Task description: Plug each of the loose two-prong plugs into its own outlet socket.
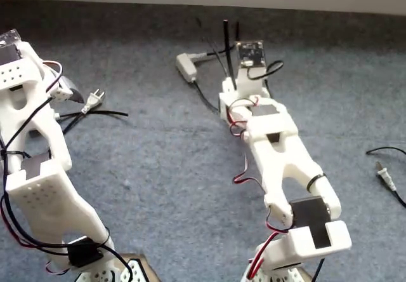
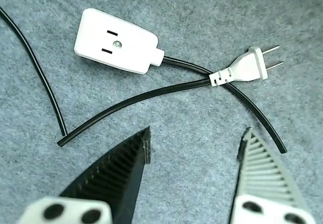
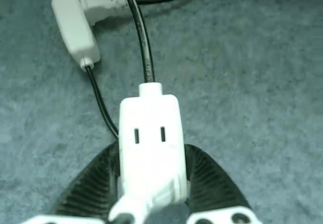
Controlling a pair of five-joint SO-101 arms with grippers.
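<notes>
Right gripper [image 3: 151,153] holding a white socket [image 3: 150,128], left gripper [image 2: 197,138] spread wide — loose plug [image 1: 93,100] at upper left of the high view

light: soft, even, fairly bright, no hard glare | high view: pale bright strip along the far edge, faint diffuse shadow on the carpet [image 1: 158,167] beside the arm [image 1: 279,148] | left wrist view: thin soft shadow along the cable [image 2: 136,99] | right wrist view: white socket [image 3: 150,133] nearly washed out
</notes>
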